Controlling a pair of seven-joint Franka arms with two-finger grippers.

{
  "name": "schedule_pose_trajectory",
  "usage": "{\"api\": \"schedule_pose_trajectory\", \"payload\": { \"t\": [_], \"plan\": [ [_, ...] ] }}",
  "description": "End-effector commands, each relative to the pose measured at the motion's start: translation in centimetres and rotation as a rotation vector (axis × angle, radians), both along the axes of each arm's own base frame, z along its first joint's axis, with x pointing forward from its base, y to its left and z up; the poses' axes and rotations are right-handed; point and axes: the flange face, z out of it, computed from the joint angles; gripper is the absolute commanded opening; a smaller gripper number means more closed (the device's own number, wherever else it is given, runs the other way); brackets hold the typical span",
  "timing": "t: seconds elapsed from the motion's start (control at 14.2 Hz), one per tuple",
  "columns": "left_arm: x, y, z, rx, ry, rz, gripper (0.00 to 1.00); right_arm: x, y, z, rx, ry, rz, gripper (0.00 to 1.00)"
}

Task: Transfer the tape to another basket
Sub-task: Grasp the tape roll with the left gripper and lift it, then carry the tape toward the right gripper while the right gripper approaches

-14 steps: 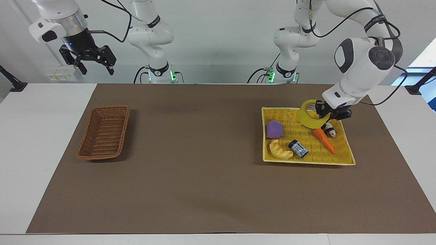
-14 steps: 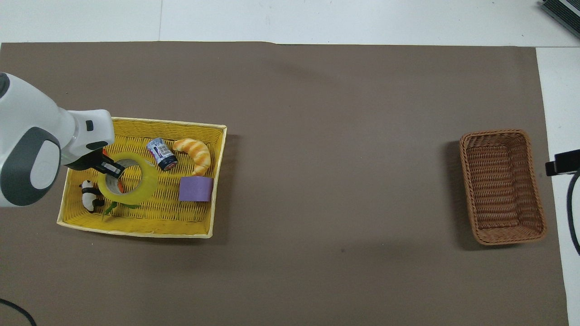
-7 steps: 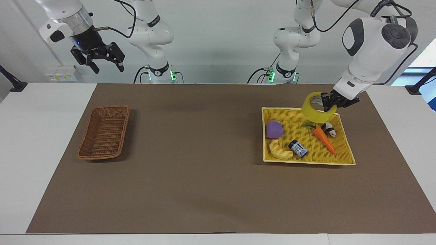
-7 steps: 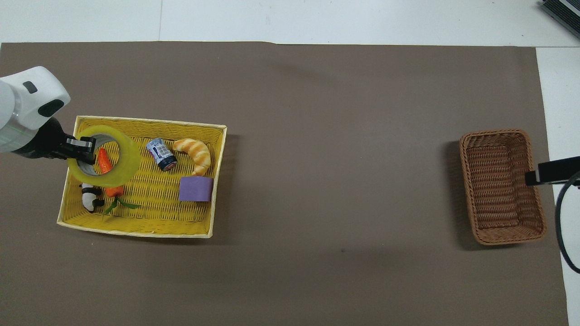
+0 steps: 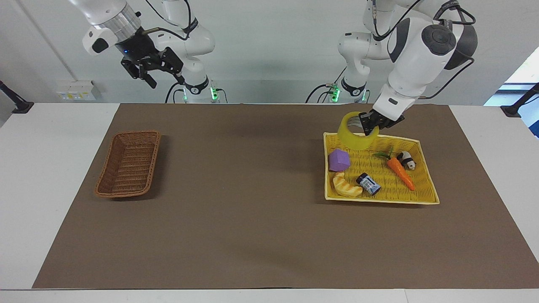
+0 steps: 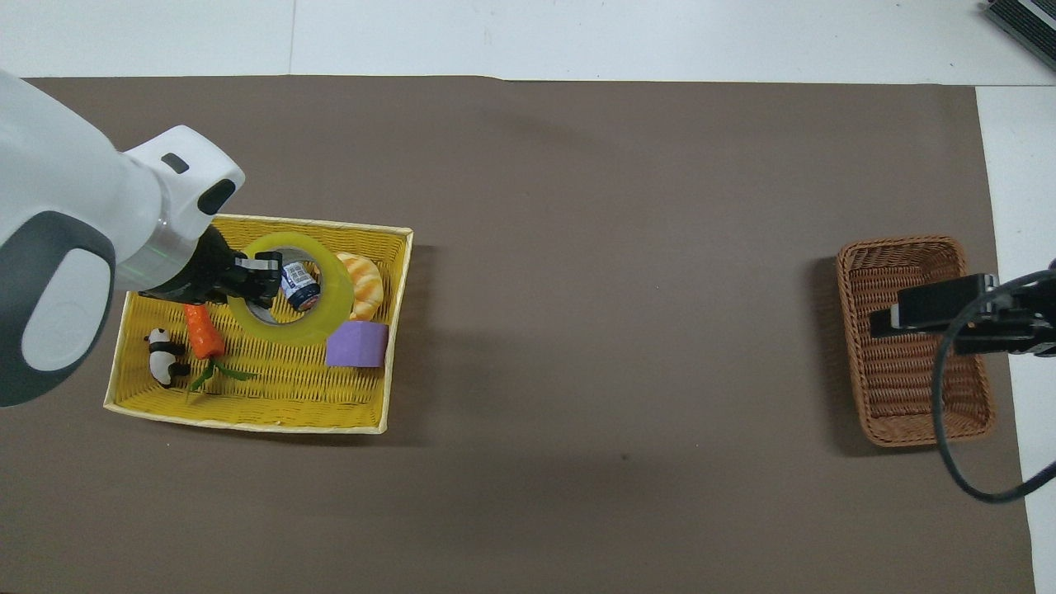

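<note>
The tape (image 5: 355,136), a yellow translucent roll, hangs from my left gripper (image 5: 370,125), which is shut on its rim. It is held in the air over the yellow tray. In the overhead view the tape (image 6: 289,332) and left gripper (image 6: 262,278) cover the middle of the tray. The dark brown wicker basket (image 5: 128,164) stands at the right arm's end of the table and holds nothing. My right gripper (image 5: 162,75) is open and raised; in the overhead view the right gripper (image 6: 949,318) is over the basket (image 6: 899,264).
The yellow tray (image 5: 379,201) holds a purple block (image 5: 339,160), a croissant (image 5: 346,186), a small bottle (image 5: 368,184), a carrot (image 5: 400,171) and a panda figure (image 5: 406,160). A brown mat (image 5: 252,189) covers the table between tray and basket.
My left gripper has lifted the tape out of the tray and carried it toward the right arm's end. My right gripper has swung in over the brown basket.
</note>
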Motion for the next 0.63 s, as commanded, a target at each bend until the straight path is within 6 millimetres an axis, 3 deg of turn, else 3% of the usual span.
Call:
{"api": "schedule_pose_trajectory", "payload": {
  "t": [0.0,0.21,0.35,0.56],
  "plan": [
    [-1.2,-4.1,1.2,-0.063,-0.011,-0.015,0.00,-0.4,2.7,0.3,0.081,0.015,-0.070,1.00],
    [-3.3,-9.0,1.8,-0.159,-0.013,-0.086,0.00,0.3,5.5,-0.9,0.191,0.045,-0.129,1.00],
    [-4.3,-12.1,2.5,-0.227,-0.051,-0.113,0.00,0.3,8.5,-1.8,0.199,0.046,-0.140,1.00],
    [-6.4,-15.4,3.1,-0.329,-0.013,-0.147,0.00,1.2,12.1,-5.5,0.220,0.045,-0.154,1.00]
  ]
}}
